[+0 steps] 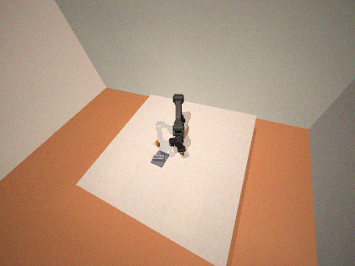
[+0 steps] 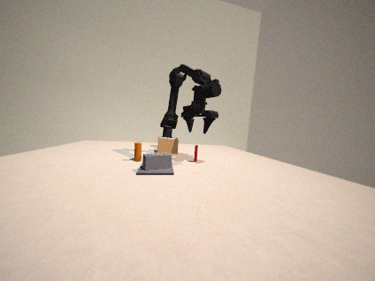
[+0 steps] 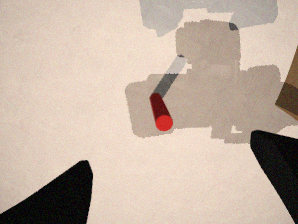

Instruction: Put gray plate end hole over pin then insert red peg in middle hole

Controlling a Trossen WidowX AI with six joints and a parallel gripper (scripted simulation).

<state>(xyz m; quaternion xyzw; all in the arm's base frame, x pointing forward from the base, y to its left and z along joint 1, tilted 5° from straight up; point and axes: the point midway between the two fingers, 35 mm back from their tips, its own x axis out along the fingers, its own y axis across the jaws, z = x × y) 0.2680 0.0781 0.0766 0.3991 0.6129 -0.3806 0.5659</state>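
Observation:
The red peg [image 1: 183,153] [image 2: 195,153] [image 3: 159,107] stands upright on the table. My gripper [image 2: 198,132] [image 3: 173,155] is open and empty, pointing down above the peg; in the wrist view the peg's top shows between the fingers, a little beyond the line of their tips and close to centre. The gray plate [image 1: 158,157] [image 2: 157,162] sits as a raised block on the flat darker gray base [image 1: 160,164] [image 2: 155,172] and looks level, with dark hole marks on its top. The pin cannot be made out.
An orange cylinder [image 1: 157,143] [image 2: 138,152] stands upright near the base, on the arm's side. A tan block [image 1: 187,132] [image 2: 168,146] [image 3: 291,95] lies close to the arm's foot, at the right edge of the wrist view.

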